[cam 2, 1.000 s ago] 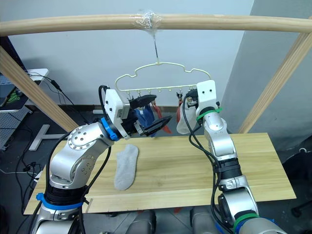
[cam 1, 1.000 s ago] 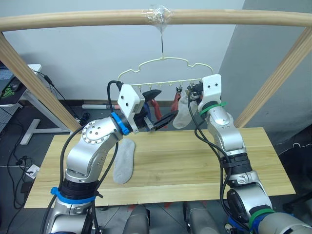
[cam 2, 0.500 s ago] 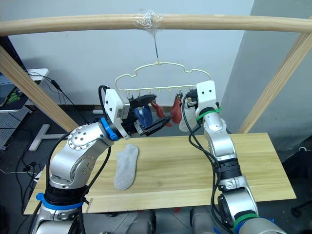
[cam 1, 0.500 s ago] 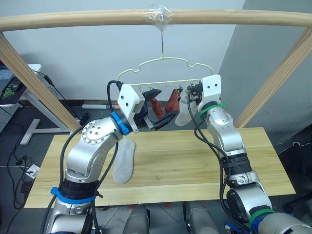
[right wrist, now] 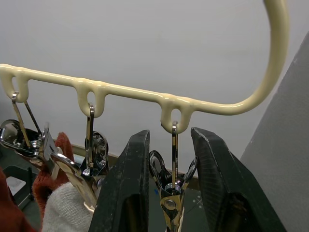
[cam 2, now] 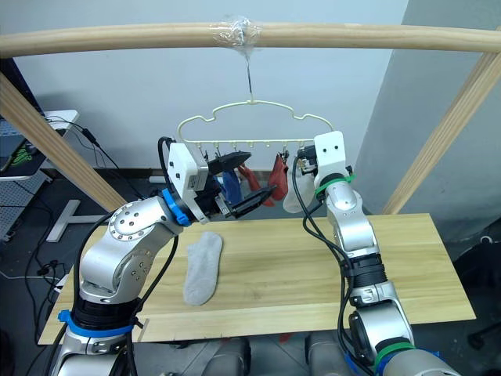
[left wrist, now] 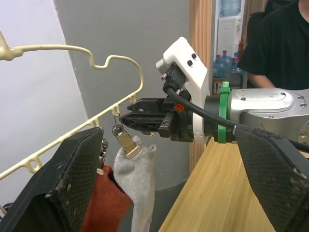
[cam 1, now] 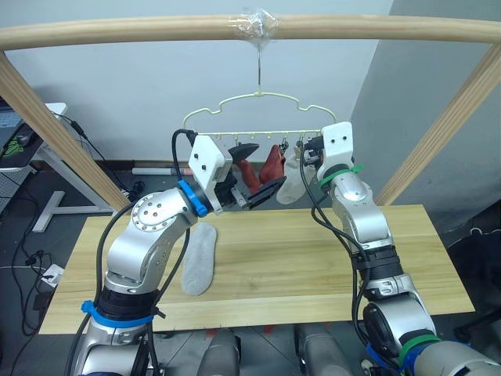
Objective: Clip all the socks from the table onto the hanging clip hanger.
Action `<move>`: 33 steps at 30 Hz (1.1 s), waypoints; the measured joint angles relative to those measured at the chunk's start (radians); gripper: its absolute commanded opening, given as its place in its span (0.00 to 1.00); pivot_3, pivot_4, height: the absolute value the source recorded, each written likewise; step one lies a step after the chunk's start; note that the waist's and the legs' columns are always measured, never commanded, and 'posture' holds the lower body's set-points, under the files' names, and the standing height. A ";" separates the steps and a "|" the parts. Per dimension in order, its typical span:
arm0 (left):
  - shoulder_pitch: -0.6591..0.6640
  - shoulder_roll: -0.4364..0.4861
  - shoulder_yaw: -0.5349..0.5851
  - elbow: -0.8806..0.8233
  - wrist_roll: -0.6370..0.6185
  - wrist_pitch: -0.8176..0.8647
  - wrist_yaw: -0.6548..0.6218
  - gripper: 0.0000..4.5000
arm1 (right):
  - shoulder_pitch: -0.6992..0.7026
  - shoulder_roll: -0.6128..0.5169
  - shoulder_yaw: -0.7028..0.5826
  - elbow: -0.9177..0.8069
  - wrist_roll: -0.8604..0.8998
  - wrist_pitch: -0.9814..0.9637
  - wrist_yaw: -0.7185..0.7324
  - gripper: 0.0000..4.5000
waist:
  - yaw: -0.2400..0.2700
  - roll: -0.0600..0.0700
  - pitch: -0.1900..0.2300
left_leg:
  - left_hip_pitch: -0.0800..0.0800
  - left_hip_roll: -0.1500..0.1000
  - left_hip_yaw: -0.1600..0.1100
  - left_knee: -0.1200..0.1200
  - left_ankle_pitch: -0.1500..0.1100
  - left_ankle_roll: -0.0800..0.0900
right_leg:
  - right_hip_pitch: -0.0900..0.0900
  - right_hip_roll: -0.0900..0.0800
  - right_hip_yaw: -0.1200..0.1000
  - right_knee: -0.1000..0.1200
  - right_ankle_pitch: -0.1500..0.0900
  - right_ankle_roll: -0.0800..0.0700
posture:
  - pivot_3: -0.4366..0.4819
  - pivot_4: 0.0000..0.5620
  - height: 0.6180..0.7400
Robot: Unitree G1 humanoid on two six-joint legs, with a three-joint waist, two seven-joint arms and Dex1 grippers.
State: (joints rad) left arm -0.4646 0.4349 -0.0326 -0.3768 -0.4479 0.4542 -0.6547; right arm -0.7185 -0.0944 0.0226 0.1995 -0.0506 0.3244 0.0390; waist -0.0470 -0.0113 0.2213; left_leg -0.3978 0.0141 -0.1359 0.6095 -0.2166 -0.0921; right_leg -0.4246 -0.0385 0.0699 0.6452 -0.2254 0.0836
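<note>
The pale-yellow clip hanger (cam 1: 258,100) hangs by its hook from the top pole. Clipped to its bar are two blue socks (cam 2: 227,185), two rust red socks (cam 1: 271,164) and a light grey sock (cam 1: 291,185). Another light grey sock (cam 1: 200,258) lies flat on the table (cam 1: 329,258), left of centre. My right gripper (right wrist: 172,137) is up at the hanger's right end, closing on the last metal clip (right wrist: 171,193), which holds no sock. My left gripper (cam 1: 270,164) is open in front of the hanging socks, holding nothing.
A thick wooden pole frame (cam 1: 250,30) spans the top, with slanted legs on both sides. A person in a black shirt (left wrist: 280,43) stands beyond the table's right end. A desk and cables are on the floor at the far left.
The hanger has swung slightly to the left and the hanging red and grey socks have swayed with it. My right gripper stayed almost where it was. The left arm has barely moved.
</note>
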 measured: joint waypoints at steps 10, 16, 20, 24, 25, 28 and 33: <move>0.000 -0.008 -0.004 -0.016 -0.006 0.004 0.009 1.00 | 0.005 -0.039 -0.003 -0.018 0.021 -0.002 0.071 0.00 | 0.003 0.000 0.000 | 0.000 0.000 0.000 0.000 0.000 0.000 | 0.000 0.000 0.000 0.000 0.000 0.000 | 0.57 0.36 1.00; 0.049 -0.010 -0.004 -0.043 -0.077 0.106 0.014 1.00 | -0.008 -0.138 -0.051 -0.115 0.165 0.199 0.234 0.00 | 0.004 0.000 0.000 | 0.000 0.000 0.000 0.000 0.000 0.000 | 0.000 0.000 0.000 0.000 0.000 0.000 | 0.57 0.36 1.00; 0.149 -0.018 0.010 -0.009 -0.100 0.188 0.072 1.00 | -0.057 -0.159 -0.147 -0.174 0.311 0.461 0.278 0.00 | 0.002 0.000 0.000 | 0.001 0.000 -0.001 0.000 0.000 0.000 | 0.000 0.000 0.000 0.001 0.000 0.000 | 0.54 0.38 1.00; 0.240 -0.011 0.027 0.104 -0.022 0.173 0.133 1.00 | -0.101 -0.158 -0.223 -0.202 0.417 0.683 0.263 0.00 | 0.003 0.000 0.000 | 0.001 0.000 -0.001 0.000 0.000 0.000 | 0.000 0.000 -0.001 0.001 -0.004 -0.004 | 0.53 0.38 1.00; 0.260 -0.006 0.028 0.136 0.006 0.154 0.146 1.00 | -0.112 -0.158 -0.239 -0.204 0.438 0.730 0.259 0.00 | 0.003 0.000 0.000 | 0.001 0.000 0.000 0.000 0.000 0.000 | 0.000 0.000 0.000 0.001 -0.005 -0.003 | 0.52 0.39 1.00; 0.301 -0.004 0.030 0.274 0.100 0.097 0.201 1.00 | -0.152 -0.158 -0.285 -0.208 0.485 0.848 0.234 0.00 | 0.004 0.000 0.000 | 0.000 0.000 0.000 0.000 0.000 0.000 | 0.000 0.000 0.000 0.000 -0.005 -0.003 | 0.52 0.39 1.00; 0.296 -0.067 0.042 0.517 0.195 0.013 0.292 1.00 | -0.173 -0.123 -0.341 -0.215 0.516 0.936 0.174 0.00 | 0.007 0.000 0.001 | -0.001 0.000 -0.001 0.000 0.000 0.000 | 0.000 0.000 -0.001 0.000 -0.003 0.000 | 0.52 0.40 1.00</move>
State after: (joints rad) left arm -0.1683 0.3674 0.0097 0.1405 -0.2529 0.4667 -0.3622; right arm -0.8919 -0.2172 -0.3184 -0.0154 0.4659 1.2607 0.2125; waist -0.0396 -0.0111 0.2218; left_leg -0.3984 0.0143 -0.1364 0.6094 -0.2167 -0.0917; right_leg -0.4249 -0.0385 0.0689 0.6453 -0.2282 0.0841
